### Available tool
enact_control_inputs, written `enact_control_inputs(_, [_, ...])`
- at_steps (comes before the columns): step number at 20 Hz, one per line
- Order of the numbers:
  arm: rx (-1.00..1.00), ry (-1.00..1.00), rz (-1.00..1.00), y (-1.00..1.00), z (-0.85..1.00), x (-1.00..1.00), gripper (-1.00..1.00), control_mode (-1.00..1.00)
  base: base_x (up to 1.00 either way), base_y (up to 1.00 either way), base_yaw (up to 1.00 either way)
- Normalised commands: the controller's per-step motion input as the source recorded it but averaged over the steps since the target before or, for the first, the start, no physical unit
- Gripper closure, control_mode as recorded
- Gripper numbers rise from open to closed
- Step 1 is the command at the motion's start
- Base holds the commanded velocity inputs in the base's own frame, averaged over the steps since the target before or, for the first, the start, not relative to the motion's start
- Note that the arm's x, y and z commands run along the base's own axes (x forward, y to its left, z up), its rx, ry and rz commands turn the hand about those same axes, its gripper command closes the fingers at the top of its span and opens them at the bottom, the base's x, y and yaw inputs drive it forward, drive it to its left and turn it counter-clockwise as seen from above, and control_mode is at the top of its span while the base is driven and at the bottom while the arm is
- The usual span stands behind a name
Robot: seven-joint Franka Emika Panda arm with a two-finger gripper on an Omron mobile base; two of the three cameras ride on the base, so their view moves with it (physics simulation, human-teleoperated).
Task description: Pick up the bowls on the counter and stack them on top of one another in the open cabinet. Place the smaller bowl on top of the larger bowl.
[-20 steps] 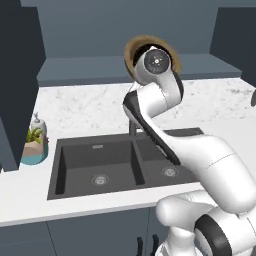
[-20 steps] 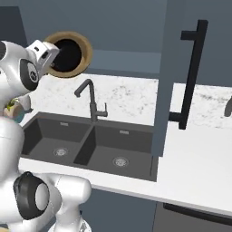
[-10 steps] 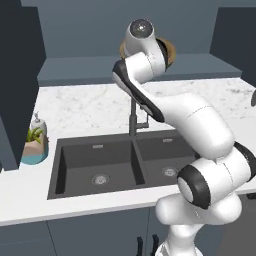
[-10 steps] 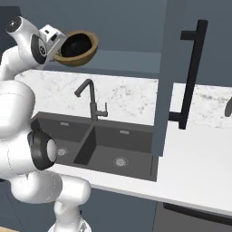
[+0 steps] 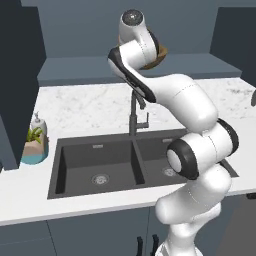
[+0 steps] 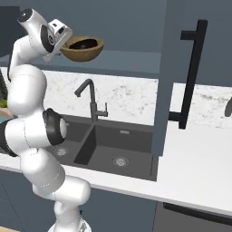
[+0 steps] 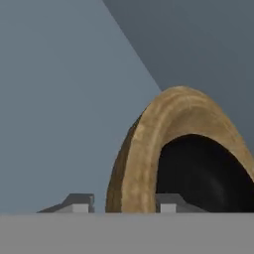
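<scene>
gripping the larger bowl [image 6: 82,49] by its thick rim, gripper [image 7: 123,204] fingers closed either side; bowl held above the open cabinet [image 6: 122,61] shelf. rigid, likely light wood; rim pinch judged sound.

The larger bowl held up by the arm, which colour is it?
Brown wood; the larger bowl shows best in the right base view.

The robot arm has swung up and stretched toward the open cabinet [image 5: 125,67], so its hand now sits higher than a second ago. The wooden bowl [image 6: 82,49] it carries has turned from facing the cameras, nearly on edge, to almost level with its mouth upward. The bowl has travelled with the gripper [image 7: 119,203], whose fingers pinch its rim, above the cabinet shelf.
</scene>
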Motion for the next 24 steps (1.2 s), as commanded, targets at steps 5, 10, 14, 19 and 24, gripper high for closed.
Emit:
enact_control_inputs(5, [-0.04, -0.17, 0.00, 0.14, -0.16, -0.84, -1.00, -1.00, 0.00, 0.00, 0.00])
enact_control_inputs(10, [-0.01, -0.31, 0.00, 0.10, -0.38, -1.00, -1.00, -1.00, 0.00, 0.00, 0.00])
enact_control_inputs(14, [0.01, -0.21, -0.03, -0.34, -0.96, -1.00, -1.00, -1.00, 0.00, 0.00, 0.00])
enact_control_inputs(19, [0.10, -0.15, -0.02, -0.92, -1.00, -1.00, -1.00, -1.00, 0.00, 0.00, 0.00])
enact_control_inputs(24, [0.20, -0.11, 0.00, -1.00, -0.97, -0.90, -1.00, -1.00, 0.00, 0.00, 0.00])
